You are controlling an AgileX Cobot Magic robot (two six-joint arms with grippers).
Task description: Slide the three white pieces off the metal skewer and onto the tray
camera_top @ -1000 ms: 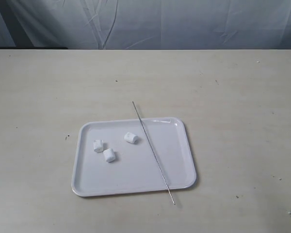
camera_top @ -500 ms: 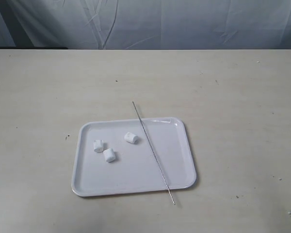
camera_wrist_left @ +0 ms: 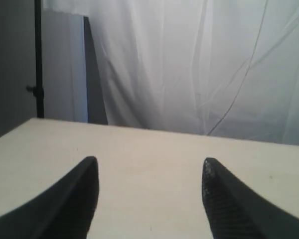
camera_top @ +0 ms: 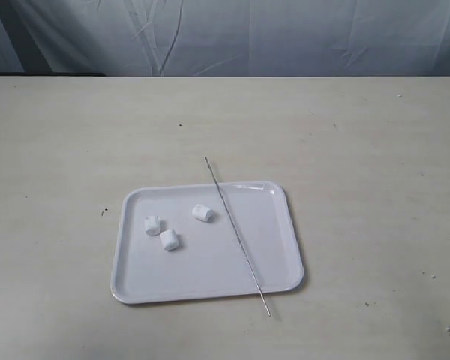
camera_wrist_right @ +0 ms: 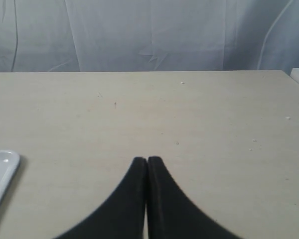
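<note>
Beige table [camera_top: 360, 150]; left claw [camera_wrist_left: 149, 160] wide, empty; right claw [camera_wrist_right: 147, 159] pinched, seemingly empty.

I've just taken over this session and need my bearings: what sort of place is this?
Probably a lab or test bench, not a kitchen: a plain pale table, a white cloth backdrop hung behind it, and just a tray, three white pieces and a skewer.
</note>
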